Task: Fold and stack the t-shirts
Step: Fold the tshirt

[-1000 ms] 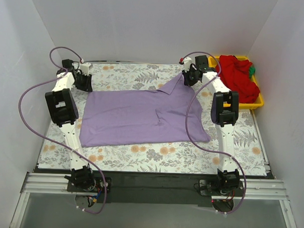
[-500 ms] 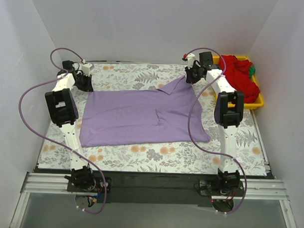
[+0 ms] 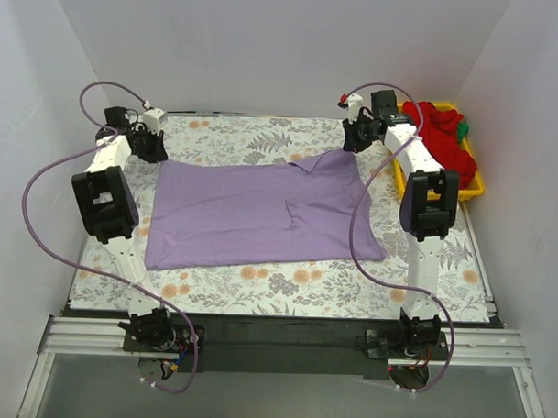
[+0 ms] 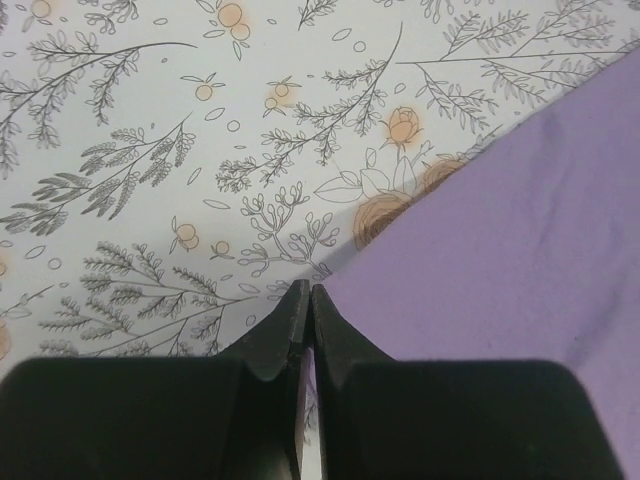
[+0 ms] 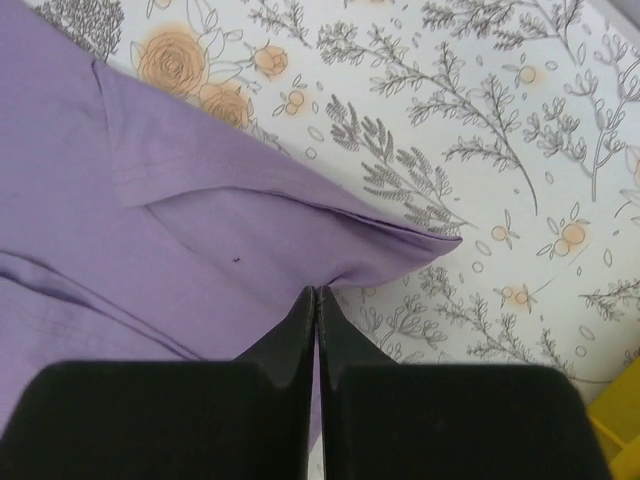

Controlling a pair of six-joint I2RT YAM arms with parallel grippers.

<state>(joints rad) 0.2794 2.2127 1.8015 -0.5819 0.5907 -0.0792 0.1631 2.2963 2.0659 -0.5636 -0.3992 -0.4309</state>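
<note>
Left jaws pinched tight on an edge of the lavender t-shirt (image 3: 260,213), cloth spreading off to their right. Right jaws likewise closed on a raised fold, cloth to their left. Between both pairs the shirt lies flat on the counter (image 3: 286,283).

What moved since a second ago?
Both arms rose. The right gripper lifted the lavender t-shirt by its far corner. The left gripper moved up too. Both are now pinched on the shirt. The red t-shirt in the yellow tray did not move.
</note>
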